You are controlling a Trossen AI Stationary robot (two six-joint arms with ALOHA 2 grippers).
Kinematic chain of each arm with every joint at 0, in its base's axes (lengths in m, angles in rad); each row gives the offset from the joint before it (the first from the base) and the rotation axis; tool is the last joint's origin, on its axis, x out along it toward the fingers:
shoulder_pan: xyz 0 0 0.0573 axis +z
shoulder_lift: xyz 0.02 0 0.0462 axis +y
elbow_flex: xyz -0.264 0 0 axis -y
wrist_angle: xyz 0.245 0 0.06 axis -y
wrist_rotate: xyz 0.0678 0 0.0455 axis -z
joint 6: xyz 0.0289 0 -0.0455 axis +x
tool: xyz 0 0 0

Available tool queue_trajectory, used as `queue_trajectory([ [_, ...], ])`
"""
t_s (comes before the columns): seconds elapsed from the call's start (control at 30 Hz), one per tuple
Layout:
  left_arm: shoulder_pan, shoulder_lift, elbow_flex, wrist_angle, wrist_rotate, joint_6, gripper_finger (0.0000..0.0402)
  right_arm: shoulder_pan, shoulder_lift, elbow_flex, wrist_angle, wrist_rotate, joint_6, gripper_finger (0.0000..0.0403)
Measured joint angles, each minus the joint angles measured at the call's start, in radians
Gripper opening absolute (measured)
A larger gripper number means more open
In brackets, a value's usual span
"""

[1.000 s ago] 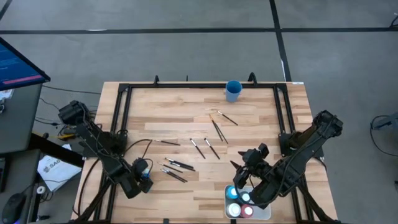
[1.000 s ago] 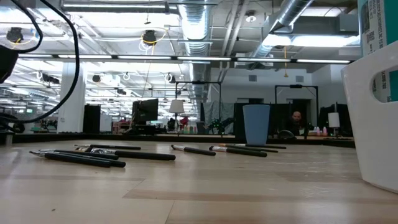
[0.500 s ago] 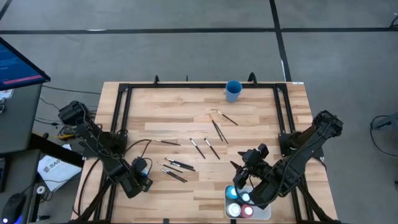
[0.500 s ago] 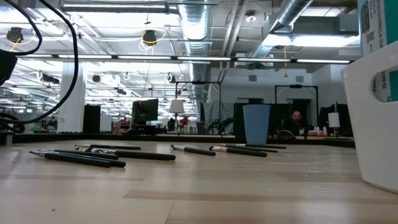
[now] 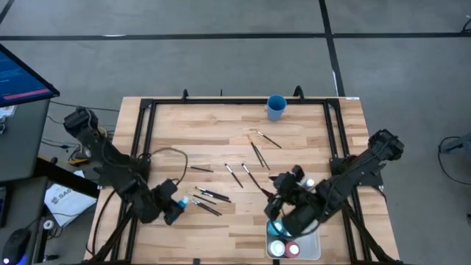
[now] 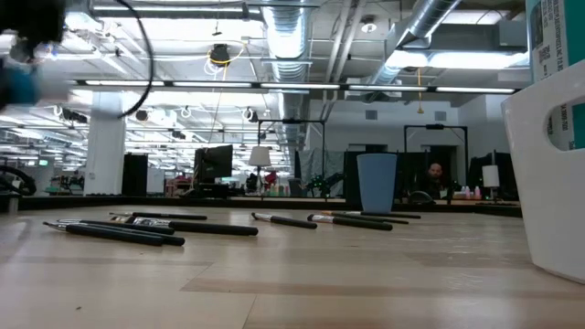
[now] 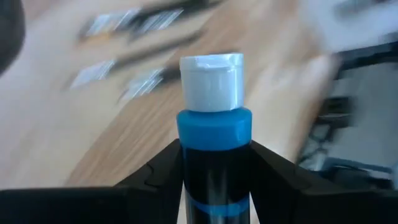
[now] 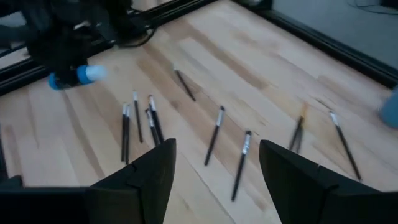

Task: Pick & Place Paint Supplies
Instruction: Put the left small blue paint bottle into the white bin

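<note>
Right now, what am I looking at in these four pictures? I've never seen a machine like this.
It is a robot with two dark arms at a wooden table, each ending in a two-finger gripper.

One picture looks straight down from above. One sits at table height and looks across into the room. The other two come from small cameras on the arms' wrists.

On the table lie thin dark brushes, scattered around the middle, and a blue cup stands at the far edge. A white tray at the near edge holds small paint bottles.

The left gripper is shut on a blue bottle with a white cap, seen close up in its wrist picture. The right gripper is open and empty, above the table near the tray, with brushes ahead of it.
</note>
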Motion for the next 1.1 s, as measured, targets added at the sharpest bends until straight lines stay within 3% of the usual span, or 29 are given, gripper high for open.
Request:
queue_trajectory([
  [0.13, 0.068, -0.081, 0.0, 0.131, -0.073, 0.291, 0.0141, -0.089, 0.0, 0.0, 0.16, -0.161, -0.217, 0.0223],
  [0.23, 0.134, -0.107, 0.0, 0.233, -0.072, 0.486, 0.0141, -0.164, 0.0, 0.0, 0.28, -0.293, -0.339, 0.0223],
  [0.43, 0.254, -0.1, 0.0, 0.39, -0.032, 0.759, 0.0141, -0.276, 0.0, 0.0, 0.49, -0.44, -0.552, 0.0223],
  [0.57, 0.332, -0.082, 0.001, 0.451, -0.016, 0.844, 0.0141, -0.33, 0.0, 0.0, 0.561, -0.524, -0.634, 0.0223],
  [0.8, 0.436, -0.019, 0.002, 0.625, 0.063, 0.958, 0.0141, -0.374, 0.0, 0.001, 0.602, -0.528, -0.771, 0.0223],
  [1.1, 0.502, 0.06, 0.002, 0.735, 0.174, 0.976, 0.0141, -0.391, 0.0, 0.001, 0.603, -0.641, -0.865, 0.0238],
])
